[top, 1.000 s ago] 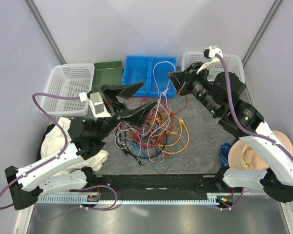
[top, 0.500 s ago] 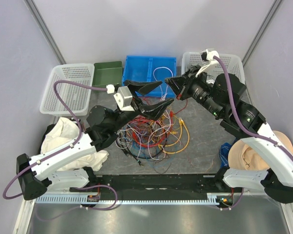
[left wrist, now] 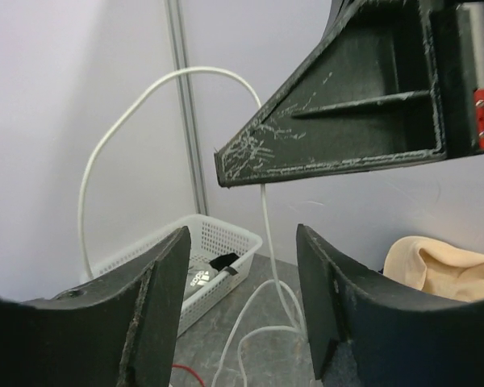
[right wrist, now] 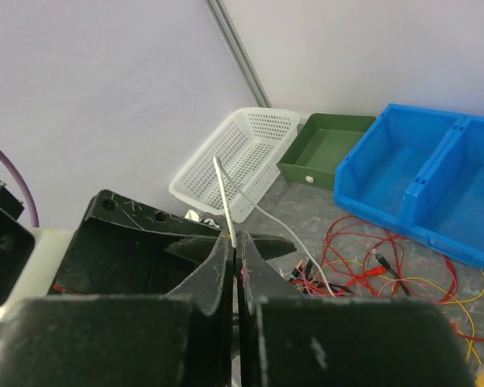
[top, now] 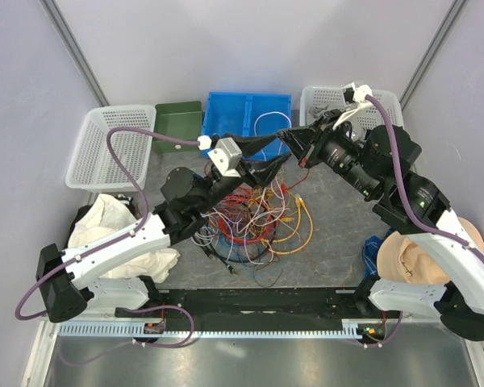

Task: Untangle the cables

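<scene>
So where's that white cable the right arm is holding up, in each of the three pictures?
Top external: the white cable loops across the blue bin, back centre.
Left wrist: it arches across the upper left, dropping down the middle.
Right wrist: its end pokes up left of centre.
Shared landmark: the right gripper pinching it.

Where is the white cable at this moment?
The white cable is pinched in the right gripper; from above it loops over the blue bin at the back centre, with the open left gripper right beside it.
</scene>
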Action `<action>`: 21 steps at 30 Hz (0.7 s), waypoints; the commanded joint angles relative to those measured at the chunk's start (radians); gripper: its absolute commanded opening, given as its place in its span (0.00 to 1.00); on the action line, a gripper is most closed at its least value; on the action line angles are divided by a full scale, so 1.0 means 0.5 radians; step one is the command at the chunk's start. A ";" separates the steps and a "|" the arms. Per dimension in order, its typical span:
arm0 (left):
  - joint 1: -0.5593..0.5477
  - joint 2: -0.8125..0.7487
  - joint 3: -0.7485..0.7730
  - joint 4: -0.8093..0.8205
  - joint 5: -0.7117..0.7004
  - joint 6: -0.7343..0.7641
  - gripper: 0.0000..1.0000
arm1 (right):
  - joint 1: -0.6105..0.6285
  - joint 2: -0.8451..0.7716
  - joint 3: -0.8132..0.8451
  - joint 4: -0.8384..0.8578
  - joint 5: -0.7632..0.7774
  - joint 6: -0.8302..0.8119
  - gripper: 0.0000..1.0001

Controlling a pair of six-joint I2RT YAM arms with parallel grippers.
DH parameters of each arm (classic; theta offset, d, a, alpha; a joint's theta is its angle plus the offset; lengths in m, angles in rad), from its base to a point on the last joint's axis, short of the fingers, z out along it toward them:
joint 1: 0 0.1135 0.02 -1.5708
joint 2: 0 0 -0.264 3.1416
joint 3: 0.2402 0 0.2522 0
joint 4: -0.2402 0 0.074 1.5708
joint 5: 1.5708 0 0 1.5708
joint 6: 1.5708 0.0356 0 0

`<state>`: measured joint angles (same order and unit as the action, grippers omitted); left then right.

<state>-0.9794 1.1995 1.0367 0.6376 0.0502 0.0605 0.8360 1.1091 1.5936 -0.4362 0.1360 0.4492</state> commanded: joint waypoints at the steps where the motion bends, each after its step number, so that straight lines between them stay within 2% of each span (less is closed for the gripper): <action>1: -0.005 0.034 0.099 0.081 -0.051 0.091 0.45 | 0.006 -0.040 -0.006 0.023 -0.027 0.016 0.00; 2: -0.005 0.037 0.102 0.093 -0.051 0.091 0.39 | 0.006 -0.043 -0.012 0.023 -0.027 0.016 0.00; 3: -0.005 0.037 0.102 0.108 -0.048 0.091 0.27 | 0.006 -0.043 -0.015 0.023 -0.027 0.013 0.00; 4: -0.005 0.040 0.108 0.111 -0.045 0.085 0.22 | 0.006 -0.046 -0.024 0.023 -0.027 0.010 0.00; 9: -0.005 0.015 0.129 0.108 -0.011 0.057 0.02 | 0.006 -0.049 -0.064 0.032 -0.008 0.016 0.00; 11: -0.005 -0.003 0.133 0.102 -0.021 0.042 0.02 | 0.006 -0.049 -0.082 0.038 -0.005 0.016 0.00; 13: -0.005 -0.024 0.136 0.087 -0.042 0.026 0.09 | 0.006 -0.049 -0.089 0.041 -0.005 0.022 0.00; 14: -0.005 -0.037 0.136 0.087 -0.066 0.017 0.18 | 0.006 -0.046 -0.089 0.047 -0.008 0.028 0.00; 15: -0.005 -0.040 0.136 0.087 -0.070 0.011 0.39 | 0.006 -0.046 -0.089 0.050 -0.014 0.028 0.00; 16: -0.005 -0.046 0.136 0.087 -0.070 0.011 0.46 | 0.003 -0.043 -0.092 0.053 -0.017 0.031 0.00; 18: -0.005 -0.046 0.142 0.075 -0.061 0.008 0.54 | 0.006 -0.040 -0.092 0.062 -0.023 0.034 0.00; 21: -0.005 -0.040 0.154 0.065 -0.054 0.005 0.56 | 0.006 -0.031 -0.095 0.062 -0.027 0.040 0.00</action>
<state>-0.9794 1.2053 1.0664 0.6266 0.0284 0.0673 0.8360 1.0943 1.5459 -0.4198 0.1322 0.4557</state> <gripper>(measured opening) 0.542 0.010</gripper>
